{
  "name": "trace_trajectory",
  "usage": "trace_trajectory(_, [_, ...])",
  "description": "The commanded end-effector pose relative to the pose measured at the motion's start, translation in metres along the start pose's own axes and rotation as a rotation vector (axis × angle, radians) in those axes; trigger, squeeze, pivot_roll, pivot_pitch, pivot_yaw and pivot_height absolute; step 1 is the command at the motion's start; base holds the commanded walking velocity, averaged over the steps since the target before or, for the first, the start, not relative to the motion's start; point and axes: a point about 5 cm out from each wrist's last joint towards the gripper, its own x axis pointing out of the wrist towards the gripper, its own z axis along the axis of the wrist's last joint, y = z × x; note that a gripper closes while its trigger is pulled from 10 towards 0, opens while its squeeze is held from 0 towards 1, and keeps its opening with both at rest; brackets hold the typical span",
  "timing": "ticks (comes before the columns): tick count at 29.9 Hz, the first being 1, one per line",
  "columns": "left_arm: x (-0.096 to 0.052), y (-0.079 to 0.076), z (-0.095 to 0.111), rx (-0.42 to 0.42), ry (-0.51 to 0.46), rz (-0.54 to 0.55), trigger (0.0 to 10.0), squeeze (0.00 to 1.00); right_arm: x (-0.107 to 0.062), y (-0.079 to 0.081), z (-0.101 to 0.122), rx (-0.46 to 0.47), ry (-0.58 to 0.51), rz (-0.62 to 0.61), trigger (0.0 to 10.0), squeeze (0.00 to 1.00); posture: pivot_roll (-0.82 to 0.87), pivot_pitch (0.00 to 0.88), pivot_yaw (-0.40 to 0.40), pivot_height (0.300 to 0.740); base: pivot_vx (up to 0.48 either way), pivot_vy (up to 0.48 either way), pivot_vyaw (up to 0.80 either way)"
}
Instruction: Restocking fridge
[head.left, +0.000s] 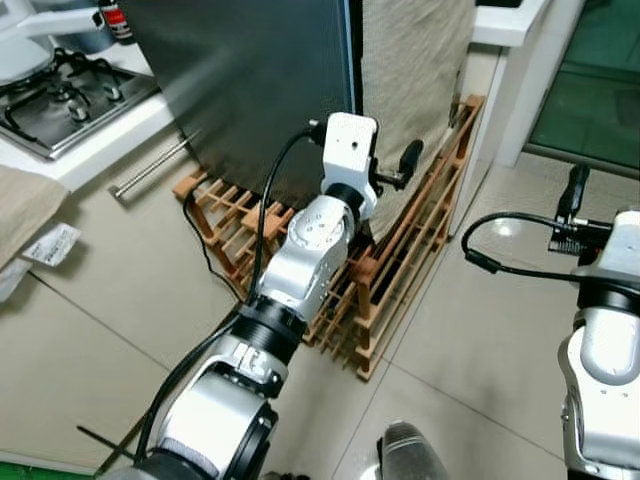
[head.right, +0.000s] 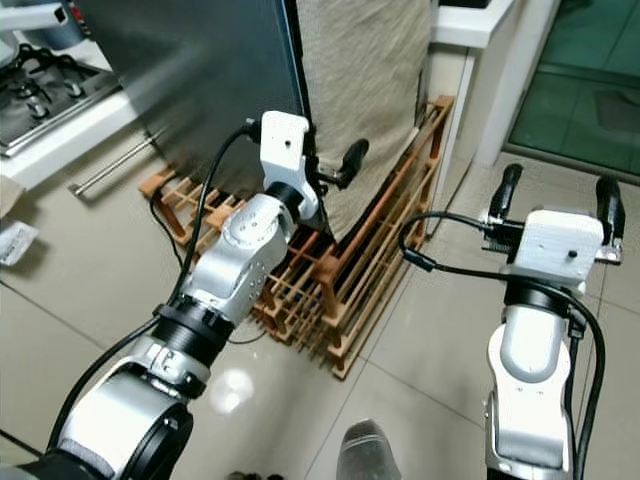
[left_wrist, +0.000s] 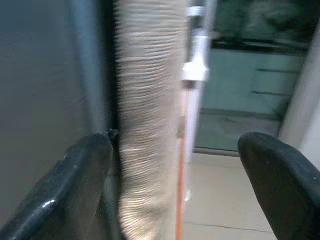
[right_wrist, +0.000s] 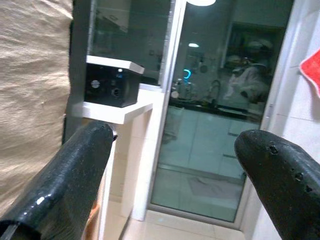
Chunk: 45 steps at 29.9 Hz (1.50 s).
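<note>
The fridge has a dark grey door (head.left: 250, 80), which is shut, and a side covered by a beige woven cloth (head.left: 410, 70). My left gripper (head.left: 385, 172) is raised to the door's right edge and is open. In the left wrist view one finger (left_wrist: 85, 185) lies over the dark door front, the other finger (left_wrist: 280, 175) stands off to the side, and the cloth-covered edge (left_wrist: 150, 125) runs between them. My right gripper (head.right: 555, 197) hangs open over the floor to the right of the fridge, with nothing between its fingers.
A wooden slatted rack (head.left: 400, 270) stands under the fridge, below my left arm. A gas hob (head.left: 60, 95) sits on the white counter at the left, above a metal bar handle (head.left: 150, 165). A glass door (head.left: 590, 70) and a white ledge (head.left: 505, 20) stand at the right.
</note>
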Motion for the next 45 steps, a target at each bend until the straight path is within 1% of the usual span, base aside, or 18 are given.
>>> trace_trajectory(1, [0.011,-0.018,0.005,-0.127,0.012,0.044,10.0,0.0,-0.003,0.003,-0.002,0.001,0.006,0.004,10.0,0.0,-0.35,0.083,0.153,0.723,0.0,0.0,0.0])
trace_trajectory(13, [0.012,-0.027,0.004,-0.135,0.005,-0.017,10.0,0.0,-0.002,0.005,-0.002,0.002,0.01,0.01,10.0,0.0,-0.35,0.093,0.153,0.723,0.0,0.0,0.0])
trace_trajectory(16, [0.012,-0.027,0.005,-0.158,-0.001,-0.046,10.0,0.0,-0.003,0.005,-0.001,0.002,0.007,0.008,10.0,0.0,-0.36,0.101,0.158,0.723,0.0,0.0,0.0])
trace_trajectory(22, [0.002,-0.024,0.01,-0.165,-0.024,-0.115,10.0,0.0,-0.003,0.006,0.0,0.004,0.005,0.013,10.0,0.0,-0.36,0.122,0.16,0.723,0.0,0.0,0.0])
trace_trajectory(23, [-0.001,-0.023,0.01,-0.172,-0.025,-0.13,10.0,0.0,-0.004,0.006,0.0,0.004,0.006,0.013,10.0,0.0,-0.35,0.13,0.158,0.723,0.0,0.0,0.0])
trace_trajectory(24, [-0.007,-0.023,0.004,-0.174,-0.012,-0.138,10.0,0.0,-0.005,0.007,-0.003,0.005,0.02,0.015,10.0,0.0,-0.34,0.147,0.148,0.723,0.0,0.0,0.0])
trace_trajectory(27, [-0.011,-0.026,-0.002,-0.161,-0.001,-0.136,10.0,0.0,-0.007,0.01,-0.005,0.011,0.033,0.024,10.0,0.0,-0.33,0.151,0.137,0.723,0.0,0.0,0.0])
trace_trajectory(30, [-0.012,-0.025,-0.006,-0.153,0.006,-0.128,10.0,0.0,-0.007,0.012,-0.005,0.015,0.034,0.034,10.0,0.0,-0.33,0.147,0.129,0.723,0.0,0.0,0.0])
trace_trajectory(31, [-0.012,-0.023,-0.009,-0.158,0.012,-0.116,10.0,0.0,-0.006,0.013,-0.005,0.017,0.033,0.039,10.0,0.0,-0.32,0.139,0.121,0.723,0.0,0.0,0.0])
trace_trajectory(33, [-0.013,-0.012,-0.017,-0.125,0.031,-0.076,10.0,0.0,-0.004,0.014,-0.01,0.022,0.048,0.044,10.0,0.0,-0.31,0.127,0.107,0.723,0.0,0.0,0.0])
trace_trajectory(34, [-0.013,-0.012,-0.017,-0.125,0.031,-0.076,10.0,0.0,-0.004,0.014,-0.01,0.022,0.048,0.044,10.0,0.0,-0.31,0.127,0.107,0.723,0.0,0.0,0.0])
trace_trajectory(36, [-0.016,0.002,-0.022,-0.153,0.034,-0.025,10.0,0.0,0.0,0.018,-0.013,0.036,0.06,0.063,10.0,0.0,-0.29,0.103,0.088,0.723,0.0,-0.227,0.0])
trace_trajectory(37, [-0.016,0.002,-0.022,-0.153,0.034,-0.025,10.0,0.0,0.0,0.018,-0.013,0.036,0.06,0.063,10.0,0.0,-0.29,0.103,0.088,0.723,0.0,-0.454,0.0])
trace_trajectory(38, [-0.015,0.003,-0.022,-0.149,0.036,-0.017,10.0,0.04,0.002,0.021,-0.013,0.041,0.056,0.077,10.0,0.0,-0.28,0.098,0.081,0.723,0.0,-0.454,0.0])
trace_trajectory(41, [-0.012,-0.001,-0.023,-0.15,0.04,-0.024,10.0,0.06,0.006,0.029,-0.015,0.052,0.055,0.102,10.0,0.0,-0.26,0.099,0.068,0.723,0.0,-0.453,0.0])
trace_trajectory(42, [-0.012,-0.001,-0.023,-0.15,0.04,-0.024,10.0,0.06,0.006,0.029,-0.015,0.052,0.055,0.102,10.0,0.0,-0.26,0.099,0.068,0.723,0.0,-0.45,0.0])
trace_trajectory(43, [-0.011,-0.002,-0.023,-0.15,0.041,-0.024,10.0,0.09,0.007,0.031,-0.015,0.056,0.055,0.107,10.0,0.0,-0.26,0.101,0.065,0.723,0.0,-0.446,0.0])
trace_trajectory(45, [-0.009,-0.003,-0.024,-0.149,0.041,-0.03,10.0,0.09,0.008,0.035,-0.015,0.063,0.049,0.115,10.0,0.0,-0.25,0.102,0.064,0.723,0.0,-0.446,0.0])
